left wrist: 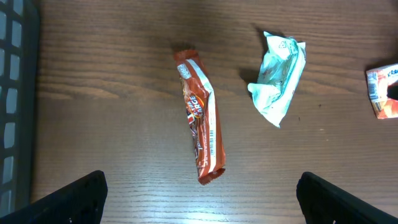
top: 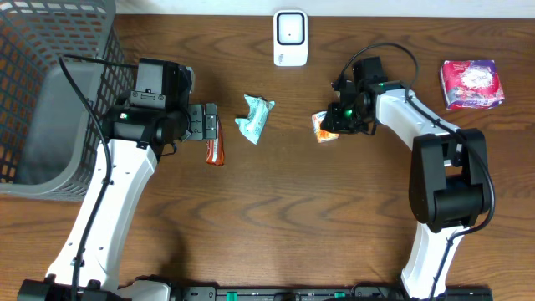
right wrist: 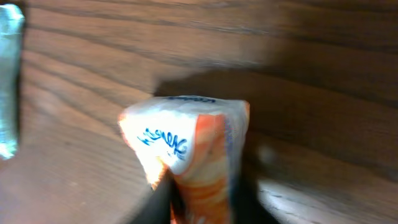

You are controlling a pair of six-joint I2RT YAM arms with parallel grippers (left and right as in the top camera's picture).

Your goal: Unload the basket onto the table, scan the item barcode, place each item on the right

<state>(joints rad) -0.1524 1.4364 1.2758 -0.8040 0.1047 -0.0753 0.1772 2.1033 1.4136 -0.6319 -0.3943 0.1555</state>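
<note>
An orange and white snack packet [top: 323, 126] lies between the fingers of my right gripper [top: 336, 124], right of the table's middle. In the right wrist view the packet [right wrist: 186, 143] is pinched between the two dark fingers of that gripper [right wrist: 202, 205], crumpled and blurred. A white barcode scanner [top: 290, 38] stands at the back edge, centre. My left gripper [top: 209, 132] hangs open above a red-brown candy bar [top: 215, 150]. In the left wrist view the bar [left wrist: 200, 118] lies lengthwise beyond the wide-spread gripper [left wrist: 199, 199], untouched. A barcode shows on the packet.
A teal crumpled packet [top: 254, 117] lies between the two arms and shows as the teal packet [left wrist: 278, 78] in the left wrist view. A pink packet [top: 472, 84] sits at the far right. A grey wire basket [top: 50, 92] fills the left side.
</note>
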